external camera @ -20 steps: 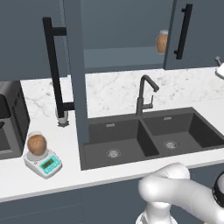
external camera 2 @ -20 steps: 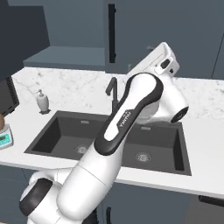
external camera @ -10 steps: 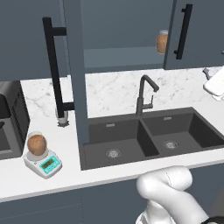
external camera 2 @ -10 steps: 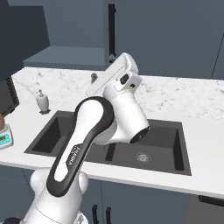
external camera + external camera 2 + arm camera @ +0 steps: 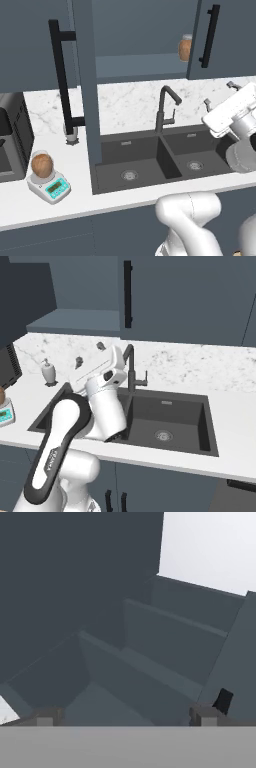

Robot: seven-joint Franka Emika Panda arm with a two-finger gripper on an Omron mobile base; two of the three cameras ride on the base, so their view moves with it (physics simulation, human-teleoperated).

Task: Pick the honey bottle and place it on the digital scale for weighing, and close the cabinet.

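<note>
- Honey bottle (image 5: 41,165) stands on the digital scale (image 5: 49,184), on the counter (image 5: 125,107) at far left, just right of a black appliance (image 5: 12,137). Scale's teal display faces front.
- In right base view only an edge of the scale (image 5: 4,412) shows, at left border.
- A second amber jar (image 5: 185,48) sits on the inner shelf of the cabinet (image 5: 125,67), upper right, partly behind the right door edge.
- Cabinet is open: left door (image 5: 89,75) swung out over the sink (image 5: 160,157), w/ its long black handle (image 5: 62,80) toward the camera.
- Gripper (image 5: 219,95) is at right side, above the right sink basin, near the faucet (image 5: 166,107); fingers point up toward the cabinet.
- Same gripper (image 5: 90,354) in right base view, left of faucet, tips well apart, so jaws wide open, nothing between them.
- Hand view: two tips at the bottom, far apart, facing cabinet shelves (image 5: 150,657); nothing held.
- Soap dispenser (image 5: 48,372) stands on the counter by the back wall.
</note>
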